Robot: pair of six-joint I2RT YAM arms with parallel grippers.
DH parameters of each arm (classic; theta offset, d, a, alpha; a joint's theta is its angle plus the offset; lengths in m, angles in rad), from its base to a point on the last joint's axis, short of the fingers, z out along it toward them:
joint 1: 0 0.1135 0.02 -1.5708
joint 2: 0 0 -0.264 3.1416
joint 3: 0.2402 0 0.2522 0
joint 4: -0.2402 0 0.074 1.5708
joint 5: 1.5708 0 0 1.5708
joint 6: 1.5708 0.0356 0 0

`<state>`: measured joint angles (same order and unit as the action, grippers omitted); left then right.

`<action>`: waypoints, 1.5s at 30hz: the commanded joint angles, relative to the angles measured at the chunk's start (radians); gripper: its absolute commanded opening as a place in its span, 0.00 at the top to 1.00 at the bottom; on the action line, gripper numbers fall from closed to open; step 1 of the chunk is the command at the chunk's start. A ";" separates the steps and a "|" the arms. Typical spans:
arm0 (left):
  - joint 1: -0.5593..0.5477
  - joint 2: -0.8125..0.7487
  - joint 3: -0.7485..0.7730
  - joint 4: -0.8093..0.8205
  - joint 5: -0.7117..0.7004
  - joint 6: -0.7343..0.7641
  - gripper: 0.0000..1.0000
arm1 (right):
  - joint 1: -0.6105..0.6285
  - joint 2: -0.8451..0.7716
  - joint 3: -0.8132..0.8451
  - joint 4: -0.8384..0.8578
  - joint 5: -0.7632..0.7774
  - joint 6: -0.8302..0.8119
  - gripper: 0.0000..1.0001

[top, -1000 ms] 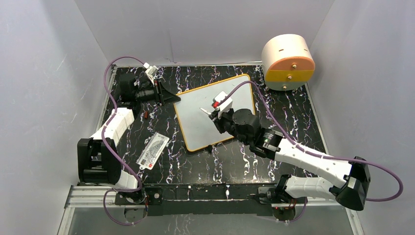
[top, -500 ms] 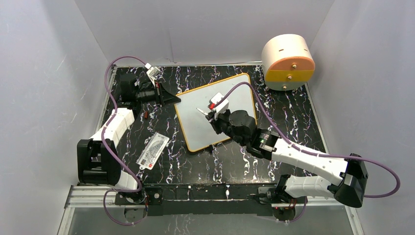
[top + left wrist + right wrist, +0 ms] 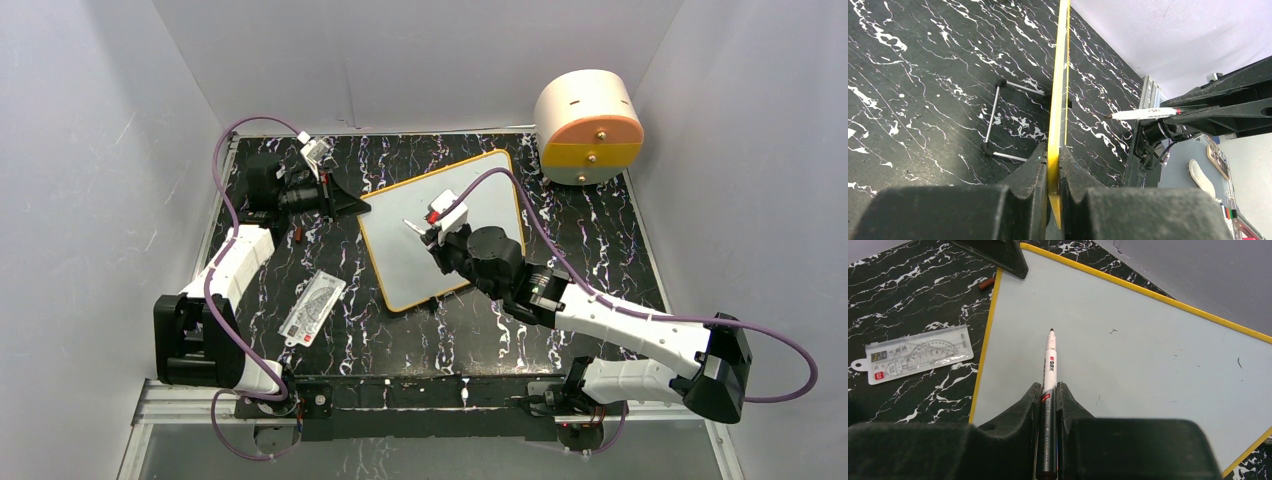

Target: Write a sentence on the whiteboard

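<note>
The whiteboard [image 3: 400, 260], white with an orange-yellow frame, stands propped up on the black marbled table. Its face [image 3: 1148, 340] is blank apart from a few small specks, and no sentence is in view. My left gripper [image 3: 358, 205] is shut on the frame at the board's far left corner. In the left wrist view the yellow edge [image 3: 1062, 75] runs between the fingers [image 3: 1028, 175]. My right gripper [image 3: 1049, 387] is shut on a white marker [image 3: 1050, 357]. The marker's dark tip points at the board's left half, and contact cannot be told.
A clear plastic ruler card [image 3: 313, 308] lies left of the board. A small reddish-brown cap [image 3: 299, 236] lies near the left arm. A cream and orange drum [image 3: 588, 125] stands at the back right. A wire foot [image 3: 990, 120] sticks out under the board. Grey walls enclose the table.
The left jaws have shut on the board's corner frame. The right gripper has carried the marker a little to the left over the board.
</note>
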<state>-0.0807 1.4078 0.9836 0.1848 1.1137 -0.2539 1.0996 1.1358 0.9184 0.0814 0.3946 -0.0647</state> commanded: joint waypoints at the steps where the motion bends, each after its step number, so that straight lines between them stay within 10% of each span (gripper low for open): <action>1: -0.008 -0.043 -0.025 -0.026 -0.018 0.045 1.00 | 0.014 -0.019 0.039 0.049 0.036 -0.007 1.00; 45: -0.008 -0.051 -0.019 -0.077 -0.066 0.100 1.00 | 0.118 0.270 0.360 -0.170 0.264 0.021 1.00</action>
<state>-0.0807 1.3884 0.9745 0.1402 1.0874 -0.2050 1.1873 1.4082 1.2030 -0.1253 0.6132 -0.0479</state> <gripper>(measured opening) 0.062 0.213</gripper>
